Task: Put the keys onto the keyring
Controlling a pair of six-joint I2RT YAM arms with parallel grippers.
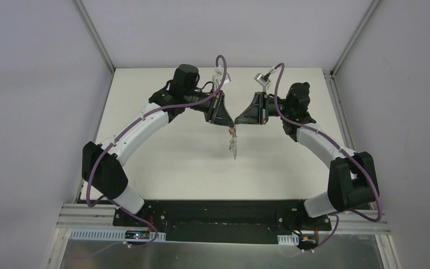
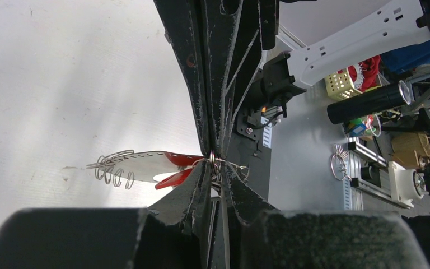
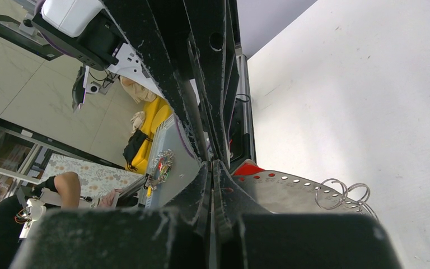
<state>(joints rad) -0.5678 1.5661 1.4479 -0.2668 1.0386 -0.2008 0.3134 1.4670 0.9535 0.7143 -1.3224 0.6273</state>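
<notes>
Right gripper (image 3: pixel 213 163) clamped on keyring (image 3: pixel 291 193); left gripper (image 2: pixel 211 156) pinching wire loop (image 2: pixel 229 163) beside red key (image 2: pixel 180 159).

The white-and-black left arm (image 1: pixel 140 126) and right arm (image 1: pixel 320 143) arch inward, elbows spread wide. Their wrists are turned so that the black two-finger left tool (image 1: pixel 229 126) and right tool (image 1: pixel 238 124) meet tip to tip. The right tool's jaws are pressed together. The left tool's jaws stand very near each other, but whether they touch is unclear.
</notes>
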